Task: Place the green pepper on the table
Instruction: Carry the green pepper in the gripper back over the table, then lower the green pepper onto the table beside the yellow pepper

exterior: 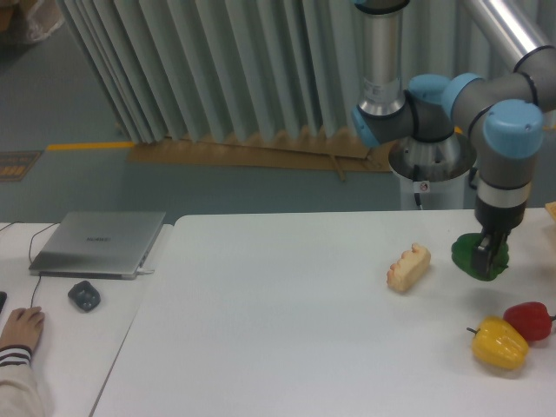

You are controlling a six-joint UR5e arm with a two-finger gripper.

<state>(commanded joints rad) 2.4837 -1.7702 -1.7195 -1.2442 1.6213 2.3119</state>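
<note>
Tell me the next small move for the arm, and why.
Probably lower to the table, then open. The gripper holds the green pepper well above bare table, apart from the red pepper and yellow pepper; it isn't touching the table yet.

Place: robot lab or test hall | Evidence: UR5e arm [499, 130] on pedestal, grey painted floor [61, 104] with yellow line, laptop [97, 242] on side desk [61, 339].

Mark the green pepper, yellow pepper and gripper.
green pepper [466, 255]: fixed camera, left visible bulge.
yellow pepper [499, 343]: fixed camera, middle of body.
gripper [488, 258]: fixed camera, between fingertips, shut on the pepper.
</note>
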